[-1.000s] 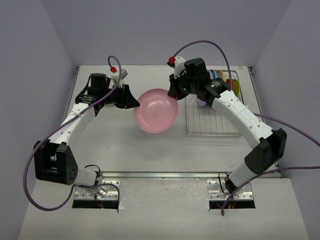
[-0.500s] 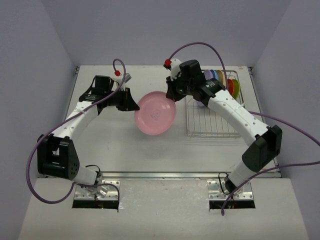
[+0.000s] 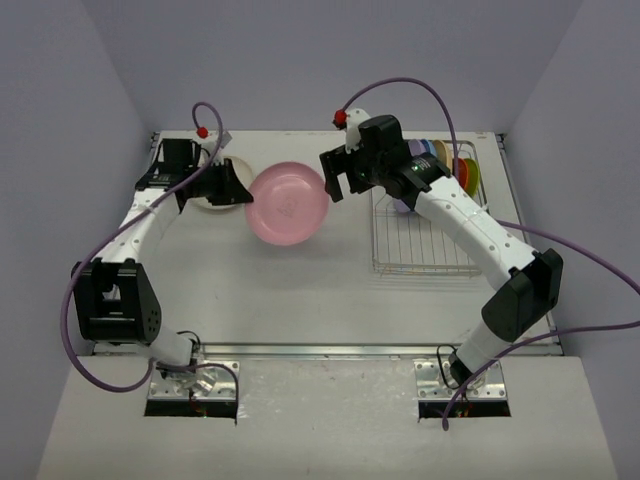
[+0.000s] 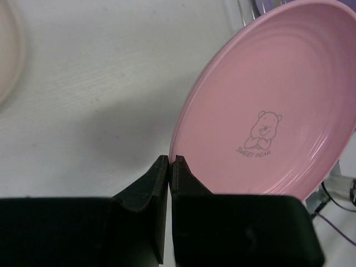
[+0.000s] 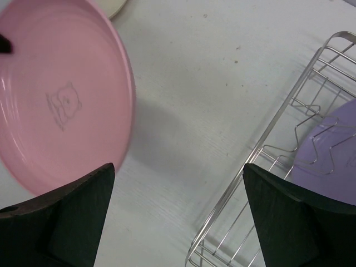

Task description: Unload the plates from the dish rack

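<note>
— Above the table, left of the dish rack, who has the pink plate?

— Only the left gripper. Its fingers are clenched on the plate's near rim, a thin pinch right at the lip. The right gripper stands just beside the opposite rim with its fingers spread wide and nothing between them.

— Is the plate resting on anything?

— It looks raised and tilted; the right wrist view shows a soft shadow on the table under it. A cream plate lies flat on the table just beyond the left gripper.

— How will it handle from that pinch?

— I'd judge it stiff and light, so it won't sag. The surface is glossy, though, and the whole disc hangs out past one small bite on the edge, so it could pivot or slide in the pads if swung fast.

— Where would you take hold?

— On the rim, as now, but with the pads reaching past the lip onto the sloped wall. The centre offers nothing to pinch.

— And the others?

— They stand on edge at the far end of the rack. The lavender plate is nearest the right gripper, behind the wire side. Its upper rim is the only free part, and the wires beside it leave little room for the fingers.
</note>
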You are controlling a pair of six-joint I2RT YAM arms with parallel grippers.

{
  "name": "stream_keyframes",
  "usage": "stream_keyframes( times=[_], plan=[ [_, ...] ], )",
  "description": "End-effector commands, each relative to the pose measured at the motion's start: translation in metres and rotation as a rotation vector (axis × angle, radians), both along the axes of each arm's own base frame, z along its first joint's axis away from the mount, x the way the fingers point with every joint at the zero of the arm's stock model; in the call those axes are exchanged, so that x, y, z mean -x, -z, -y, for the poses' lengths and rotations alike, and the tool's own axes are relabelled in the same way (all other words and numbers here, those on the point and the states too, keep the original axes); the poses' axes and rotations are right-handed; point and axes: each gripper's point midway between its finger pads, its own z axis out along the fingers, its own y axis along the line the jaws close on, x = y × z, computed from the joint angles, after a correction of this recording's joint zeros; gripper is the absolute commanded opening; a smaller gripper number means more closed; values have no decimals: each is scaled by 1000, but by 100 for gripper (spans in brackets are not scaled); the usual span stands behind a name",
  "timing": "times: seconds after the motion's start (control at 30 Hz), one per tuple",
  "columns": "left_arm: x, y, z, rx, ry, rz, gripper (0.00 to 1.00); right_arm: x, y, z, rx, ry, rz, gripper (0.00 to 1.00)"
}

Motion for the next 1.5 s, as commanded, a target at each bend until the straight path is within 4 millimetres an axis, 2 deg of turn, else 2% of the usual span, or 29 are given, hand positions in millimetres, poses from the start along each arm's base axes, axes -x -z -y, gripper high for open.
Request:
stream_keyframes(
  times=[0.0, 0.07, 0.1, 0.2, 0.27, 0.43, 0.5, 0.57, 0.67, 0.73, 0.87, 0.93, 1.0, 1.13, 1.2, 1.3, 1.33, 1.43, 1.47],
  plan=[
    [-49, -22, -67, -74, -223, 51, 0, -13, -26, 13, 20, 72, 103, 97],
    [-68, -15, -103, -139, -329, 24, 0, -11, -23, 17, 33, 76, 101, 97],
    [-69, -13, -113, -148, -354, 13, 0, -11, -22, 17, 35, 77, 101, 97],
    [-91, 1, -151, -119, -454, -41, 0, -9, -19, 20, 36, 78, 95, 98],
    [-103, 12, -165, -129, -496, -60, 0, -9, -19, 21, 39, 85, 98, 99],
    [-121, 23, -181, -145, -539, -69, 0, -9, -24, 30, 51, 107, 115, 99],
    [-127, 35, -186, -140, -547, -90, 0, -9, -23, 35, 60, 121, 118, 99],
    [-130, 35, -188, -138, -548, -88, 0, -9, -23, 38, 64, 130, 120, 99],
    [-136, 56, -196, -143, -560, -126, 0, -9, -24, 44, 71, 139, 126, 99],
    [-140, 62, -205, -137, -576, -137, 0, -8, -23, 49, 81, 147, 126, 99],
    [-145, 74, -219, -130, -601, -152, 0, -10, -10, 69, 112, 176, 105, 99],
    [-147, 85, -223, -133, -604, -170, 0, -15, -1, 87, 109, 219, 77, 99],
    [-148, 94, -226, -137, -604, -183, 0, -20, 2, 103, 79, 261, 46, 99],
    [-150, 108, -233, -164, -618, -200, 1, -26, 1, 122, 96, 306, 53, 99],
    [-149, 110, -236, -179, -620, -202, 17, -29, 3, 129, 108, 321, 53, 99],
    [-145, 113, -239, -201, -624, -204, 55, -33, 0, 133, 117, 344, 64, 99],
    [-145, 110, -241, -210, -632, -197, 62, -34, 0, 134, 122, 351, 67, 99],
    [-144, 97, -242, -213, -643, -176, 67, -39, 0, 139, 155, 367, 78, 97],
    [-144, 86, -242, -208, -647, -154, 67, -41, -2, 142, 175, 374, 88, 97]
  ],
)
